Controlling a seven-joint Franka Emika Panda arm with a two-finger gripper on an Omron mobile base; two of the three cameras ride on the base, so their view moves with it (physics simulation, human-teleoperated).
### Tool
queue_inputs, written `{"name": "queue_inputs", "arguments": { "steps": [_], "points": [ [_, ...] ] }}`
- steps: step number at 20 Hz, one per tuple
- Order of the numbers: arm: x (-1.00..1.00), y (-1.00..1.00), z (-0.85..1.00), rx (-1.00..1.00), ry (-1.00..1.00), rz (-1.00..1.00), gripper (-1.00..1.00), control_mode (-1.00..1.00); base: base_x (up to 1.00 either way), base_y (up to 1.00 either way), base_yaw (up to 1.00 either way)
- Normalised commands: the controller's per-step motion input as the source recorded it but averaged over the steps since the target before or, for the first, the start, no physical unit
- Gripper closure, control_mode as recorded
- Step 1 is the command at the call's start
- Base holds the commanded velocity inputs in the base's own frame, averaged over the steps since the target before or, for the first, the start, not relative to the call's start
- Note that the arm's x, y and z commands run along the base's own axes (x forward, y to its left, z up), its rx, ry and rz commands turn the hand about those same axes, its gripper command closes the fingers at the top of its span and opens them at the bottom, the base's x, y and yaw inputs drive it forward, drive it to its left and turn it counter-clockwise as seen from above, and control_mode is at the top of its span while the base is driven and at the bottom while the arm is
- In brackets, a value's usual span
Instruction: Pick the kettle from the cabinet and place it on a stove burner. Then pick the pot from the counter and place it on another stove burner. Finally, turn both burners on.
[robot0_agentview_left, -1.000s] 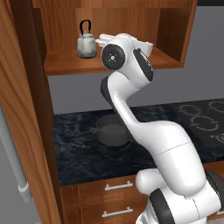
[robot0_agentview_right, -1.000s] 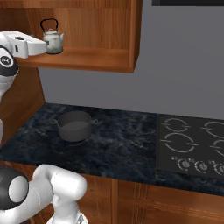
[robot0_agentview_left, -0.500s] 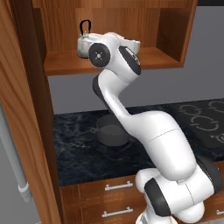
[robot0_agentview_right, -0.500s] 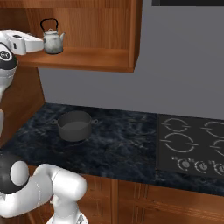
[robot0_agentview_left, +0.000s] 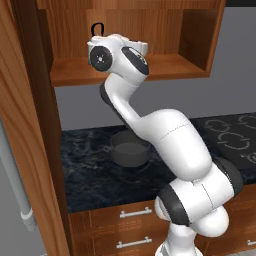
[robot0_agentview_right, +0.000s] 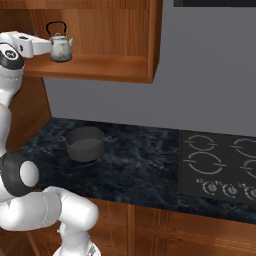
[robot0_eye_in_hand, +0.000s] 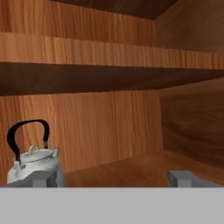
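The arm rises from the base, bends over the tabletop (robot0_agentview_right: 145, 150) and reaches up and back into the open-fronted cabinet (robot0_agentview_right: 115, 67), its wrist level with the shelf; the end effector (robot0_eye_in_hand: 113, 179) points horizontally into the cabinet, its two fingertips standing wide apart with nothing between them; in the hand view the left fingertip (robot0_eye_in_hand: 40, 178) sits low in front of the kettle's body, the right one over bare shelf wood.

The kettle (robot0_agentview_right: 61, 44) stands upright on the cabinet shelf, toward the shelf's left end in the right base view, its black arched handle up and its spout turned toward the shelf's right end; the end effector's tip is just beside it, and whether they touch cannot be told; in the left base view the black handle (robot0_agentview_left: 98, 28) shows above the white wrist.

The pot (robot0_agentview_right: 86, 143) rests on the tabletop below the cabinet, open and with nothing in it; the stove burners (robot0_agentview_right: 205, 161) lie well apart from it, bare.
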Motion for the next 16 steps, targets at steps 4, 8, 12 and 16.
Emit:
{"name": "queue_inputs", "arguments": {
  "steps": [4, 8, 12, 16],
  "points": [
    [0.43, 0.22, 0.0, -0.05, 0.0, 0.0, -1.0, -1.0, 0.0, 0.0, 0.0],
    [0.44, 0.3, 0.0, -0.02, 0.0, 0.0, -1.0, -1.0, 0.0, 0.0, 0.0],
    [0.46, 0.33, 0.0, -0.02, 0.0, 0.0, -1.0, -1.0, 0.0, 0.0, 0.0],
    [0.42, 0.29, 0.0, -0.02, 0.0, 0.0, -1.0, -1.0, 0.0, 0.0, 0.0]
  ]
}}
